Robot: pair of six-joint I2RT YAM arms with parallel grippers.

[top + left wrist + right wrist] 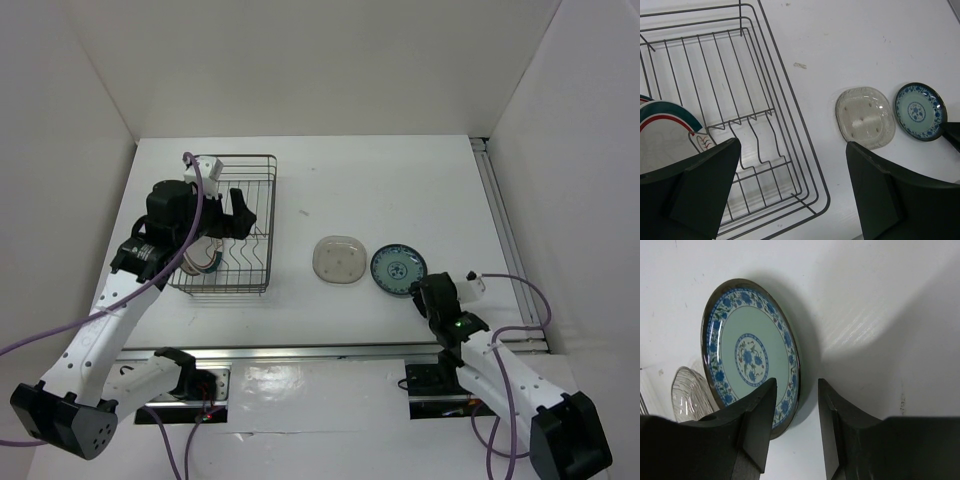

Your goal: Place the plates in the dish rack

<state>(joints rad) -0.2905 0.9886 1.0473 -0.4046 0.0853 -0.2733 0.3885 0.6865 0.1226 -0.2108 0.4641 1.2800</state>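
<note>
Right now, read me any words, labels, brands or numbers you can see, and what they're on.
None: no view shows readable words, numbers or labels.
The teal-blue plate bears only flower patterns, the clear plate only moulded dots, the racked plate only coloured rim bands.

Rim of the teal-blue plate [747, 355] runs behind one finger of the right gripper [796, 390]; you cannot confirm contact there.
</note>
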